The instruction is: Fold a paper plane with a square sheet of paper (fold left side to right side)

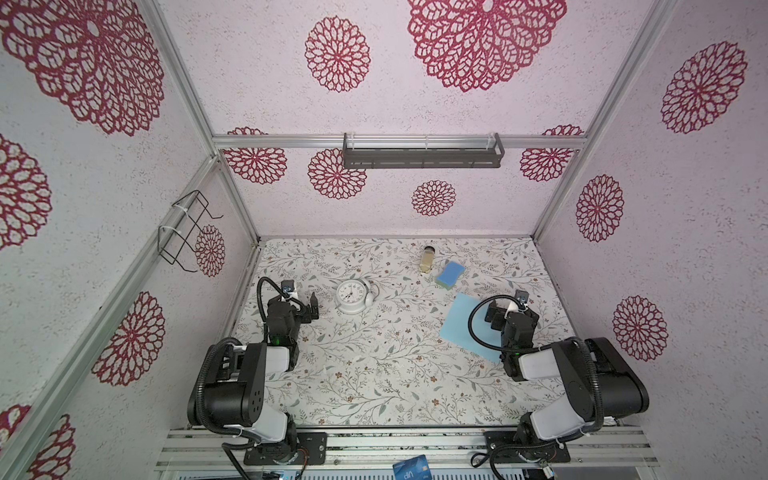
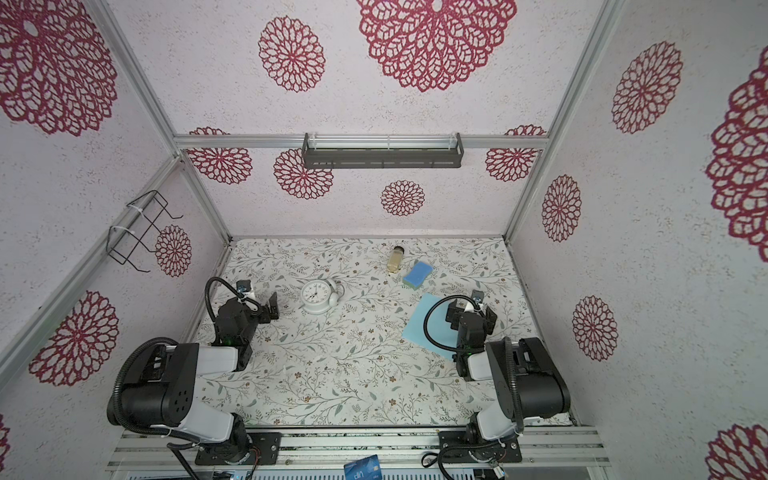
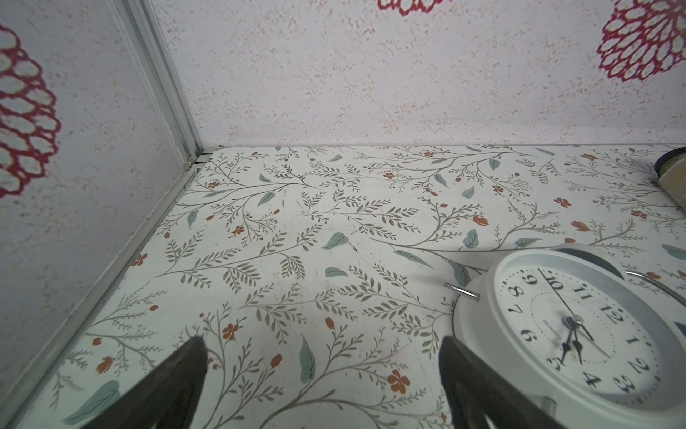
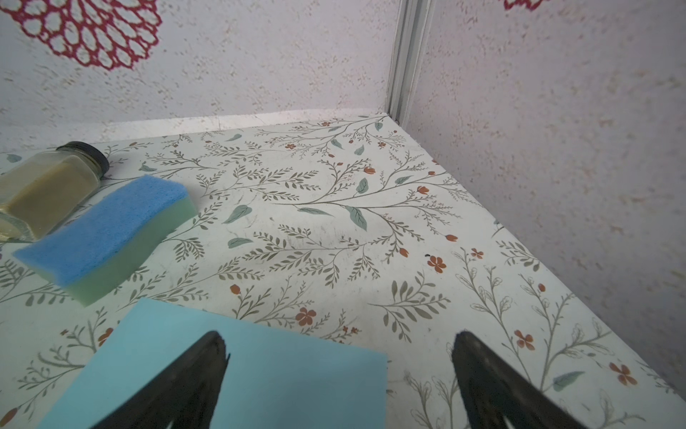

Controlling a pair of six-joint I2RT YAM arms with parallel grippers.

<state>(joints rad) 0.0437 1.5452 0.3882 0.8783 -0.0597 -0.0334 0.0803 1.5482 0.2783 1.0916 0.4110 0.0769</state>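
Observation:
The square sheet of paper (image 1: 459, 326) (image 2: 417, 326) is plain light blue and lies flat and unfolded on the right half of the flowered table, turned at an angle. My right arm covers its near right part. My right gripper (image 1: 513, 311) (image 4: 339, 336) hovers open over the sheet's far right corner. In the right wrist view one finger stands over the paper (image 4: 297, 379) and the other over bare table. My left gripper (image 1: 300, 299) (image 3: 323, 343) is open on the left, with nothing between its fingers. No paper plane is in view.
A white clock (image 1: 349, 295) (image 3: 575, 334) lies beside my left gripper. A blue sponge (image 1: 451, 272) (image 4: 107, 230) and a small jar (image 1: 428, 257) (image 4: 48, 189) lie behind the sheet. A dark blue card (image 1: 411, 467) sits on the front rail. Walls close three sides.

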